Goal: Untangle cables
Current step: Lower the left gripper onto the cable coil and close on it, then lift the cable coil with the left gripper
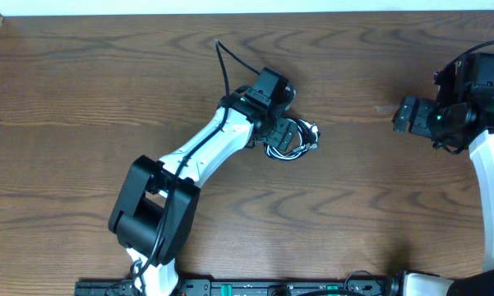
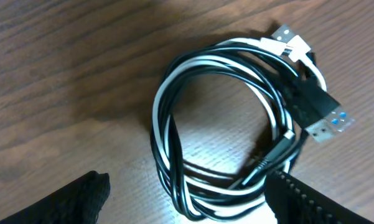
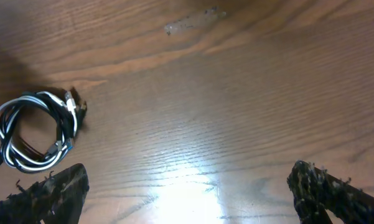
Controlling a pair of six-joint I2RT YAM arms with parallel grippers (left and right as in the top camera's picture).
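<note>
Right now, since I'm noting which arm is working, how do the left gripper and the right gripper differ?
The left gripper hangs over the cables in mid-table; the right gripper sits well off to the side, away from them. The coil's lower loops lie between the left gripper's fingers; only the table lies between the right gripper's. Both are open, gripping nothing.

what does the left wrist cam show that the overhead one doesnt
Only the left wrist view: the cables up close, black and white strands wound in one coil, with a black plug with a blue insert and a white plug. Only the overhead view: the whole left arm and right arm, with the right pincer well away from the coil. Both: the cables lying on the wooden table, the left pincer open over them.
</note>
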